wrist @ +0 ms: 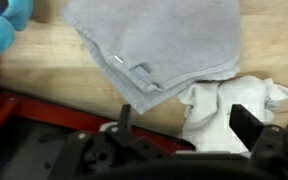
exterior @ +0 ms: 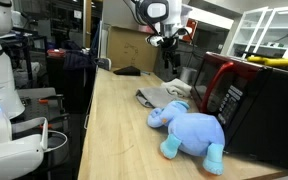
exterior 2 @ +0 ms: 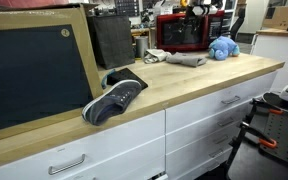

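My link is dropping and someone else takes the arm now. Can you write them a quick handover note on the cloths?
Gripper: open, fingers wide apart, holding nothing, above the counter by the red microwave.
Things: the crumpled white cloth lies under the gripper. The gray towel lies flat right beside it. The blue plush elephant is further along the counter.
Done: white cloth is down beside the towel.
Left: towel not yet grasped.
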`<state>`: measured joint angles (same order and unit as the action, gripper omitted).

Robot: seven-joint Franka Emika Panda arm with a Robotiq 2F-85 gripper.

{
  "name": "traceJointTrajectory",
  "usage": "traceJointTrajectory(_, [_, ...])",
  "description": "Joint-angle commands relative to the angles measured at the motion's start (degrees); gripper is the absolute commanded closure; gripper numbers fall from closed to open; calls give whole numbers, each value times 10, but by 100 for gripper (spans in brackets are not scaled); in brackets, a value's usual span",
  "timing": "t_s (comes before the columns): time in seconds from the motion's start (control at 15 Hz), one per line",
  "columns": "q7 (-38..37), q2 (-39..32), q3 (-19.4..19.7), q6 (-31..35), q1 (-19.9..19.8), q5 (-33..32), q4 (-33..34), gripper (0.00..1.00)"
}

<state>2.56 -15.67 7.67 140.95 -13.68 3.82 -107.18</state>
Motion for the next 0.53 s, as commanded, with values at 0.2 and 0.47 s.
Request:
traceJointTrajectory(0.2, [43, 16, -29, -13, 23, 28, -47, 0])
traceJointTrajectory(0.47, [36, 2, -13, -12, 25, -11, -58, 42])
